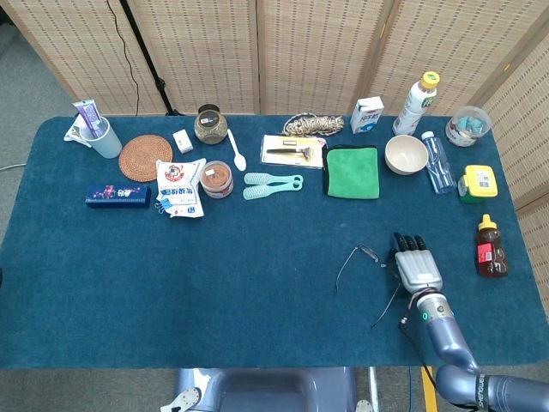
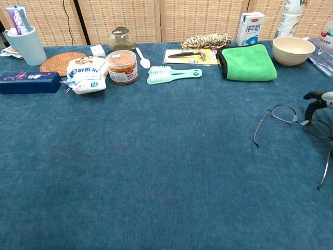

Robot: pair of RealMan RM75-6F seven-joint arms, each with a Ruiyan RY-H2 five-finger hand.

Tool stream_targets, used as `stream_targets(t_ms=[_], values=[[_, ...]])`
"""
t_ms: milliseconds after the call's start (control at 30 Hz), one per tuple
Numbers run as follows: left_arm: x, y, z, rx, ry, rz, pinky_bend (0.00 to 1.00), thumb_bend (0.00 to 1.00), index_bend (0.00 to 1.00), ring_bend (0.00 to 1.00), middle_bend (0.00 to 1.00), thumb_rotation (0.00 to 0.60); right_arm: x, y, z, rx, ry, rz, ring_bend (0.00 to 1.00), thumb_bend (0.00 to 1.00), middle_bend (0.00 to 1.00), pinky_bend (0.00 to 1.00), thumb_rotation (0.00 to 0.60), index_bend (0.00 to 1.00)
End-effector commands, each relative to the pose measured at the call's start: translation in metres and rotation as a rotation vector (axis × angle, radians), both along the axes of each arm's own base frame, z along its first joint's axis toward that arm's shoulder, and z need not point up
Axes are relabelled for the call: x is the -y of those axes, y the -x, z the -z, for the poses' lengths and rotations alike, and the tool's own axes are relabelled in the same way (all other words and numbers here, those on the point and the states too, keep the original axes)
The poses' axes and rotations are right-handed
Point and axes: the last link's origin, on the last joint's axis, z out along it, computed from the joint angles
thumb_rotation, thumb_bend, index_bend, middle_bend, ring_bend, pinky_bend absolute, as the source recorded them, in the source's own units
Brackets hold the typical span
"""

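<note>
A pair of thin-rimmed glasses [image 1: 364,257] lies unfolded on the blue cloth at the front right. My right hand [image 1: 416,268] lies palm down over their right side, fingers stretched toward the far edge. In the chest view a dark fingertip [image 2: 312,100] curves down and touches the frame of the glasses [image 2: 285,115] by the bridge. The right lens is partly hidden under the hand, and I see no closed grip on the frame. Neither view shows my left hand.
A honey bottle [image 1: 490,247] stands right of the hand and a yellow box [image 1: 477,183] beyond it. Along the back lie a green towel [image 1: 352,172], bowl [image 1: 406,154], water bottle [image 1: 437,161], brush [image 1: 271,184], jar [image 1: 217,178], snack bag [image 1: 180,187] and blue box [image 1: 117,196].
</note>
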Motion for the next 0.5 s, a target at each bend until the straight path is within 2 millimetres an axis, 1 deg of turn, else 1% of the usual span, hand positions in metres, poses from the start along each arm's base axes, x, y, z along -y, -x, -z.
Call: stream_targets(t_ms=[33, 333, 500], values=[[0.0, 0.001, 0.0, 0.0, -0.002, -0.002, 0.04, 0.38, 0.2, 0.09, 0.11, 0.59, 0.001, -0.002, 0.001, -0.001, 0.0, -0.002, 0.0, 0.04, 0.0, 0.0, 0.6, 0.33], [0.001, 0.003, -0.001, 0.002, -0.006, -0.006, 0.04, 0.38, 0.2, 0.09, 0.11, 0.592, 0.008, -0.014, 0.009, 0.008, -0.007, -0.014, 0.0, 0.04, 0.03, 0.0, 0.6, 0.39], [0.002, 0.004, -0.001, 0.002, -0.005, -0.007, 0.02, 0.38, 0.2, 0.09, 0.11, 0.592, 0.013, -0.02, 0.013, 0.014, -0.007, -0.024, 0.0, 0.04, 0.07, 0.0, 0.6, 0.44]])
